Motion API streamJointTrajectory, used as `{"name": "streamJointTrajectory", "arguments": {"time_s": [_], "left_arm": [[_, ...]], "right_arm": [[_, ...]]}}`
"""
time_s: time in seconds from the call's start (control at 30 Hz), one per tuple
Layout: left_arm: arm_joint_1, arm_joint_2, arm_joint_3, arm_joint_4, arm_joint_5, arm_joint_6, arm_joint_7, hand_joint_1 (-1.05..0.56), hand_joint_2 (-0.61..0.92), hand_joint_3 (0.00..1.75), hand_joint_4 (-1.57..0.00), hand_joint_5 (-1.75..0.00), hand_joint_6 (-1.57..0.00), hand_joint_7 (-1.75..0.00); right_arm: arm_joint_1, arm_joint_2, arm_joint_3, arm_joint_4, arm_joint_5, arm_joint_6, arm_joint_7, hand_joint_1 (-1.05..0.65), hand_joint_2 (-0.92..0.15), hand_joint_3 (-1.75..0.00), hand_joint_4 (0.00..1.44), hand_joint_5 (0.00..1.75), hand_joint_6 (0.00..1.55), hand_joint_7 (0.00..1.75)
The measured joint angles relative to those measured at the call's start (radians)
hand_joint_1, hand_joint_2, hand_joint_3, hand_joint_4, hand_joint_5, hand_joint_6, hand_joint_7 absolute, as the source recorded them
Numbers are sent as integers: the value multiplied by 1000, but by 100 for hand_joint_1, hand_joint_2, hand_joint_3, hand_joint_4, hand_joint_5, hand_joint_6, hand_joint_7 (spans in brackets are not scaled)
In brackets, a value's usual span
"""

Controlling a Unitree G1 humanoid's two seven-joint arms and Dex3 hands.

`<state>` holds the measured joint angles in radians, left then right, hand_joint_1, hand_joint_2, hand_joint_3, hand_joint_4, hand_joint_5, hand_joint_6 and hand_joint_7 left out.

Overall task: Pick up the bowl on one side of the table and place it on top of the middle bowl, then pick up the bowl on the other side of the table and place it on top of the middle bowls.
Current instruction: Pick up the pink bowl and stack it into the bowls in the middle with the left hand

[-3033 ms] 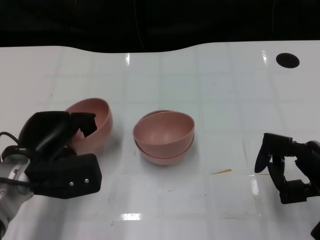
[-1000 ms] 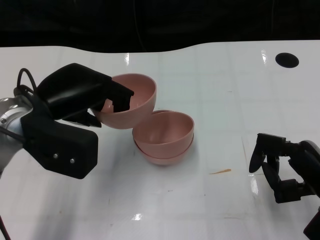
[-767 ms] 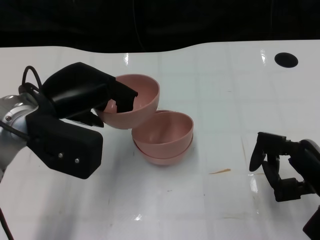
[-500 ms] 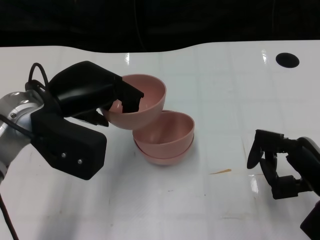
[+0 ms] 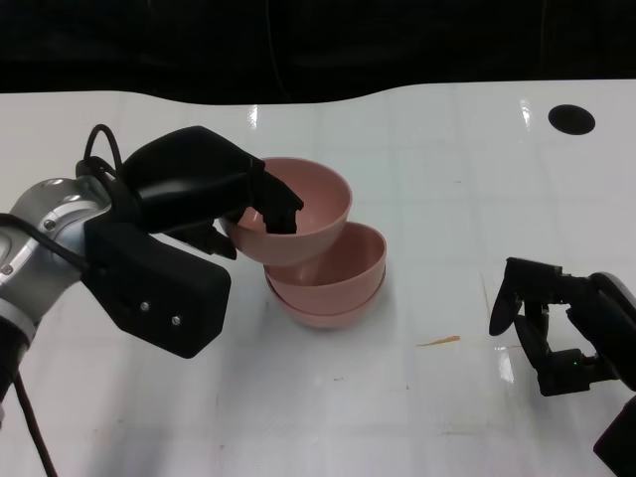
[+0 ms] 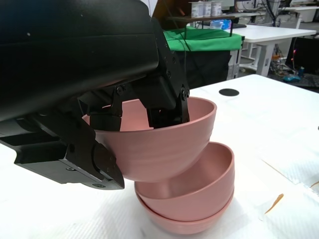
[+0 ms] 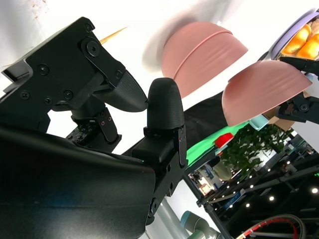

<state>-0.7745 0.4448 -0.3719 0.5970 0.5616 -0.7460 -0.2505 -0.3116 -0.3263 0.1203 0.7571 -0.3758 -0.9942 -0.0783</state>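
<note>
- The left robot hand [image 5: 204, 189] grips a pink, smooth-sided plastic bowl [image 5: 298, 221] by its near rim, fingers hooked over the edge into the hollow and the rest of the hand against the outer wall. That hold leaves the underside free to drop into another bowl.
- The held bowl hangs tilted, off the glossy white worktop [image 5: 417, 199], partly over the middle stack of two nested pink bowls [image 5: 333, 288]. In the left wrist view its underside [image 6: 159, 154] sits just above, perhaps touching, the top bowl's rim [image 6: 209, 169]; I cannot tell which.
- The stack stands at the worktop's centre, one bowl already seated in the other, so this looks like the final placement of the task.
- The held bowl is offset toward the robot's left of the stack; by my judgement it needs shifting over the centre and levelling before release, or it may slide off the rim.
- The right robot hand [image 5: 556, 323] holds nothing, fingers shut, resting low at the worktop's right, well clear of the bowls.
- A small orange sliver [image 5: 438, 341] lies on the worktop between the stack and that hand.
</note>
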Motion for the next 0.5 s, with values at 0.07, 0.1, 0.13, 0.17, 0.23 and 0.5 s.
{"name": "streamJointTrajectory", "arguments": {"time_s": [0.07, 0.1, 0.13, 0.17, 0.23, 0.5], "left_arm": [[-5, -12, -1, 7, 1, -5, 1, 11, 88, 1, -77, -171, -82, -135], [-7, -17, -3, 14, 3, -12, 4, 10, 88, 1, -76, -173, -72, -153], [-8, -23, -5, 20, 6, -17, 11, 10, 89, 1, -75, -174, -68, -161], [-9, -28, -8, 27, 11, -21, 19, 10, 89, 1, -75, -174, -65, -167], [-11, -34, -11, 39, 16, -27, 28, 9, 89, 1, -75, -175, -63, -171], [-49, -62, -21, 114, 24, -55, 70, 8, 91, 2, -75, -175, -60, -175]], "right_arm": [[0, 1, 0, 0, 0, 0, 0, -1, -37, -155, 92, 175, 70, 168], [0, 1, 0, 0, 0, 0, 0, -1, -37, -155, 92, 175, 70, 168], [0, 1, 0, 0, 0, 0, 0, -1, -37, -155, 92, 175, 70, 168], [0, 1, 0, 0, 0, 0, 0, -1, -37, -155, 91, 175, 70, 168], [0, 1, 0, 0, 0, 0, 0, -1, -37, -155, 91, 175, 70, 168], [-2, 2, 0, 1, 0, 0, 0, -1, -37, -155, 91, 175, 70, 168]]}}
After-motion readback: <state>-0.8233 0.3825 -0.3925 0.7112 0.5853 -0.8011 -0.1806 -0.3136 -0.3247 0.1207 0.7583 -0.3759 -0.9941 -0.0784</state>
